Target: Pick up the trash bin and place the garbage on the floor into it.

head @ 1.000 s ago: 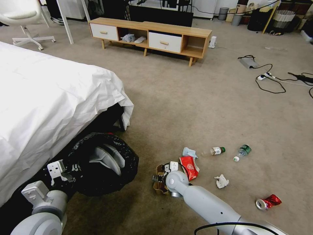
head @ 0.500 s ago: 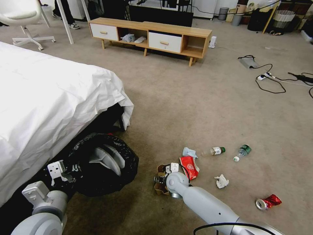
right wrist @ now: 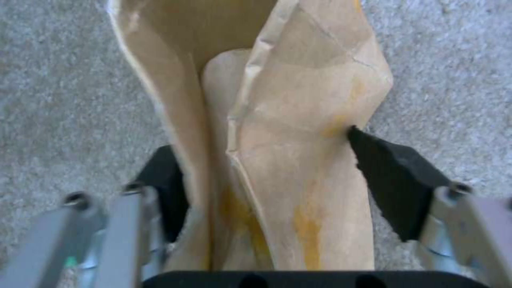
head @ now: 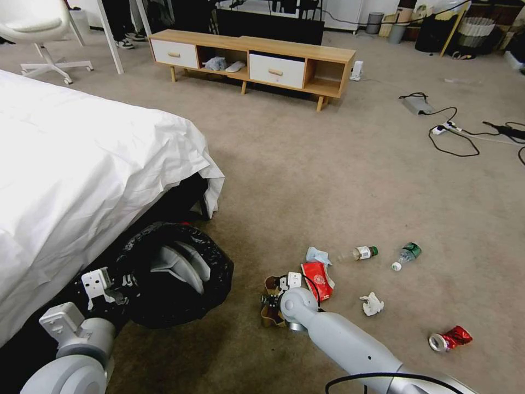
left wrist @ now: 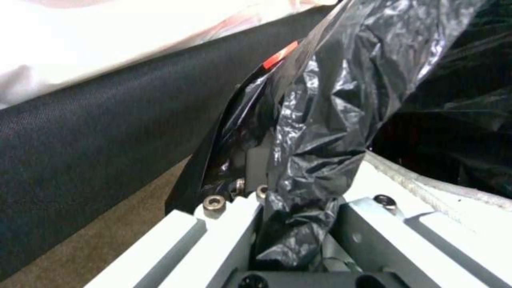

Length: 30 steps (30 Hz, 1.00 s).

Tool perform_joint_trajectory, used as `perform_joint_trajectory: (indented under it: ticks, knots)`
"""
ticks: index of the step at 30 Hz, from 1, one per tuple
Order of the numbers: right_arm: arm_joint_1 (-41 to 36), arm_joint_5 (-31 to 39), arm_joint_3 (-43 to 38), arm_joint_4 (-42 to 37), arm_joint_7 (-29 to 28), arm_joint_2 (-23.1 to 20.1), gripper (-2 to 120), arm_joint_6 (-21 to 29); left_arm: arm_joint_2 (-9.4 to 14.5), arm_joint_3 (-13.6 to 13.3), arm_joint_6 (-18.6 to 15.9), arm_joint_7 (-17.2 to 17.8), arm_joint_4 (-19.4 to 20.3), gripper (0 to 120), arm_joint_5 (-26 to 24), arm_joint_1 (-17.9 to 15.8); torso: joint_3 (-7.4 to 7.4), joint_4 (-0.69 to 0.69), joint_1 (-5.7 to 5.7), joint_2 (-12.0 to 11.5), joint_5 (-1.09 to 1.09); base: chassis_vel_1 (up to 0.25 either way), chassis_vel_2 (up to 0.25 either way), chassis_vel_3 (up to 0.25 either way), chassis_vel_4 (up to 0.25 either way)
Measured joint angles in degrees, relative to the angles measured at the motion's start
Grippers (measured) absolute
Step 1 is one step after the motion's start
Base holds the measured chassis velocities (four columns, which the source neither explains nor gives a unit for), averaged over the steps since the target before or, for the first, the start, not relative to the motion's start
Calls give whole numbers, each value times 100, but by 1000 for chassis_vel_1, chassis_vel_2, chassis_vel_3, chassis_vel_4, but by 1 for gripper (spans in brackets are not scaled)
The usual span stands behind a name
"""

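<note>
Right gripper [right wrist: 272, 168] is closing its pads around the brown paper bag [right wrist: 288, 132], not yet gripped. Left gripper [left wrist: 291, 224] stays clamped on the trash bin [head: 180, 273] liner.

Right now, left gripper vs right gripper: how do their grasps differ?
The left gripper is shut on the trash bin, pinching its crinkled black liner beside the bed; the right gripper brackets the brown paper bag, dark pads at both sides. The left's load is off to the robot's left, while the right's target sits on the carpet among the litter. Only the left holds thin, crumpled material.
</note>
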State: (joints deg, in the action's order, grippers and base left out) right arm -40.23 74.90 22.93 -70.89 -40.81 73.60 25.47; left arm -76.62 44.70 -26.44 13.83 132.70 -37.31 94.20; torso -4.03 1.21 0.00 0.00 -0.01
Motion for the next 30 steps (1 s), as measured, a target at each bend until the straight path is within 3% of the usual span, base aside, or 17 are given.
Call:
perform_joint_trajectory:
  ticks: [4, 11, 13, 15, 18, 30]
  knots:
    - [-2, -7, 10, -2, -3, 14, 57, -6, 0, 0, 0, 2, 0, 0, 0, -6, 0, 0, 0, 0, 0, 0, 0, 0, 0]
    - [-15, -1, 24, -102, -58, 8, 26, -28, -8, 13, 0, 4, 2, 0, 12, -5, 0, -1, 0, 0, 0, 0, 0, 0, 0]
    - [-20, 3, 25, -127, -74, 0, 24, -33, -13, 3, 0, 4, 2, 0, 20, -5, 0, -1, 0, 0, 0, 0, 0, 0, 0]
    - [-53, 23, 25, -208, -124, -31, 10, -53, -28, -38, 0, 4, 5, 0, 52, -13, 0, -1, 0, 0, 1, 0, 0, 0, 0]
    - [-88, 27, 16, -259, -150, -62, 1, -66, -36, -63, 0, 4, 5, 0, 72, -16, 0, -1, 0, 0, 1, 0, 0, 0, 0]
    - [-233, 54, -128, -672, -314, -279, 0, -130, -55, -149, 5, -15, 8, 0, 167, -9, 0, -1, 0, 0, 1, 0, 0, 0, 0]
